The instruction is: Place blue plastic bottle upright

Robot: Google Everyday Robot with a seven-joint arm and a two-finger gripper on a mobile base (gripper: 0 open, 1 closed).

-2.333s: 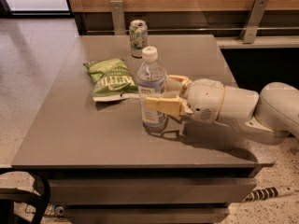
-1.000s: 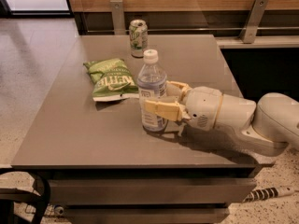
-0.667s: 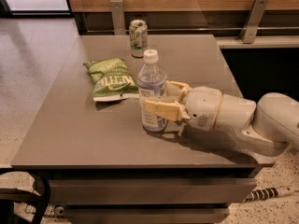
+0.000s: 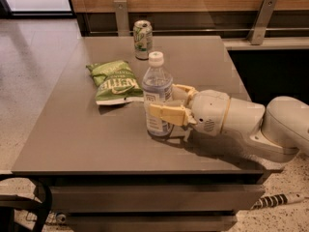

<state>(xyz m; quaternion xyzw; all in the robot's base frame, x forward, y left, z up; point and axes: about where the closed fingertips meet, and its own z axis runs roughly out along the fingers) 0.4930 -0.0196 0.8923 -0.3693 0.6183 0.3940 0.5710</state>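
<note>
1. The blue plastic bottle (image 4: 157, 83), clear and pale-blue-tinted with a white screw cap (image 4: 155, 58) and a white-and-blue printed label, stands upright on its base. It is near the middle of the grey rectangular worktop (image 4: 91, 134), a little toward the right and front.
2. The cream-coloured two-finger pincer (image 4: 164, 100) is closed around the lower half of the bottle at label height. One finger (image 4: 166, 114) lies across the side facing the camera. The other shows behind the bottle's right side.
3. The pincer reaches in level from the right, and the bottle sits between its fingers with cap and shoulders clear above them.
4. The rounded white arm (image 4: 236, 122) behind the pincer stretches across the right front part of the worktop and leaves the view at the right edge. Its shadow falls on the surface below it.
5. A crumpled green chip bag with white lettering (image 4: 115, 82) lies flat just to the left of the bottle, near it but apart from it.
6. A green-and-white soda can (image 4: 143, 39) stands upright at the far edge of the worktop, behind the bottle and well apart from it.
7. Beyond the far edge, two grey metal brackets (image 4: 120, 16) rise against a wooden panel.
8. A pale speckled floor (image 4: 29, 57) shows to the left of the worktop.
</note>
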